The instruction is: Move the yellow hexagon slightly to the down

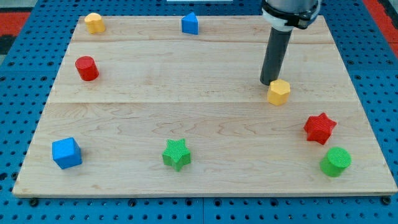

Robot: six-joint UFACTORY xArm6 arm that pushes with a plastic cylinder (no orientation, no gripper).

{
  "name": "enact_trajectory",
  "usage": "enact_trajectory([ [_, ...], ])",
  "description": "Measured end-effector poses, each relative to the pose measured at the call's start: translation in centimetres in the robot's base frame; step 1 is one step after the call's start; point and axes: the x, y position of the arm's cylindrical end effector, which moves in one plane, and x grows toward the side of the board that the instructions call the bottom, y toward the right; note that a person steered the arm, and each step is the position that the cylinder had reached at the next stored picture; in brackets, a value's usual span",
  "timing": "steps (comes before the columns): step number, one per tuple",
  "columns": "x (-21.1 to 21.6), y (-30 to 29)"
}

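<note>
The yellow hexagon sits on the wooden board at the view's right, above the middle. My tip stands just above and a little left of it, touching or almost touching its upper left edge. The rod rises straight up toward the view's top.
A red star and a green cylinder lie below the hexagon at the right. A green star is at bottom centre, a blue cube bottom left, a red cylinder left, a yellow block top left, a blue block top centre.
</note>
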Motion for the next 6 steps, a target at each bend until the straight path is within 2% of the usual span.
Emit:
enact_trajectory([
  [1, 0.2, -2.4],
  [3, 2.2, 7.8],
  [4, 4.3, 7.1],
  [5, 3.5, 1.1],
  [6, 0.6, -6.2],
])
